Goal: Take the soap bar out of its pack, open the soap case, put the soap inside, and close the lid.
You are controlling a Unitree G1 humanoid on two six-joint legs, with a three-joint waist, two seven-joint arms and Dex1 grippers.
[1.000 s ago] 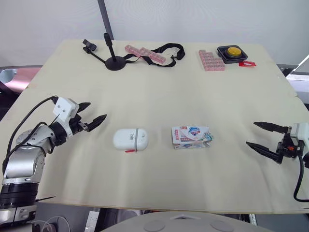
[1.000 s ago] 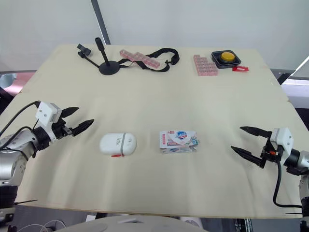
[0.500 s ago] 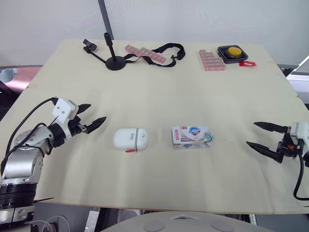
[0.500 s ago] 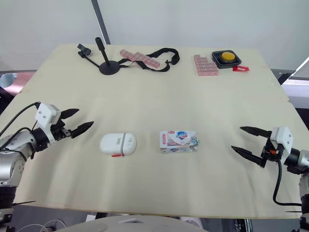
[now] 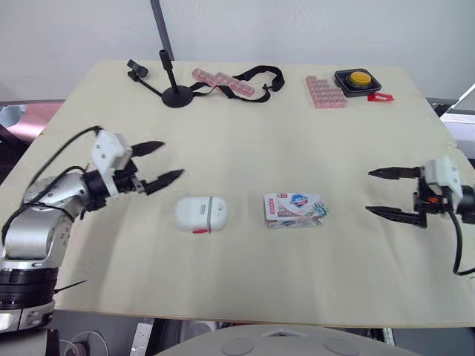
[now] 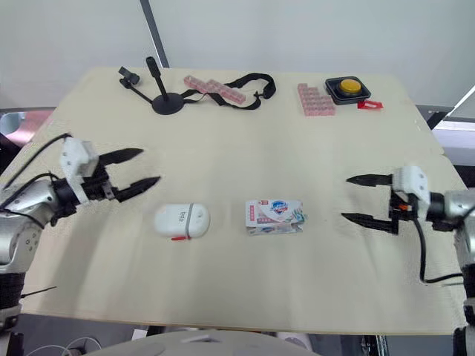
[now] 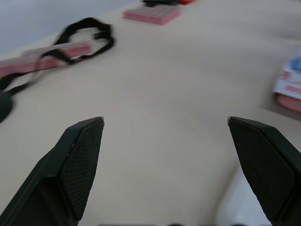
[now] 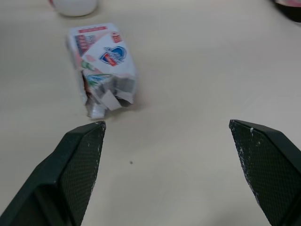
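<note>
Nearest on the cream table (image 5: 245, 289), in its front half, lies the soap case (image 5: 201, 213), a white rounded box lying flat with its lid shut, a grey band across it and a small red tab on its near edge. Just to its right, apart from it, lies the soap pack (image 5: 295, 210), flat, white with a blue and red label. In the right wrist view the end of the pack that faces the right gripper is torn and crumpled, and the bar inside cannot be told from the wrapper.

The right gripper (image 5: 369, 191) hangs over the table to the right of the pack, well apart from it, its two black fingers spread wide and pointing toward the pack, with nothing between them. The left gripper (image 5: 171, 159) hovers to the left of the case and a little farther back, near it but not touching, its fingers also spread wide and empty, aimed toward the middle of the table.

Along the far edge stands a black stand (image 5: 177, 95) on a round base at the left. Beside it lies a pink pill strip (image 5: 223, 81) with a black strap (image 5: 260, 74) looped around its far end. Farther right lie a pink tray (image 5: 324, 92), a black box with a yellow button (image 5: 357, 80) and a small red piece (image 5: 380, 97) just beside it
</note>
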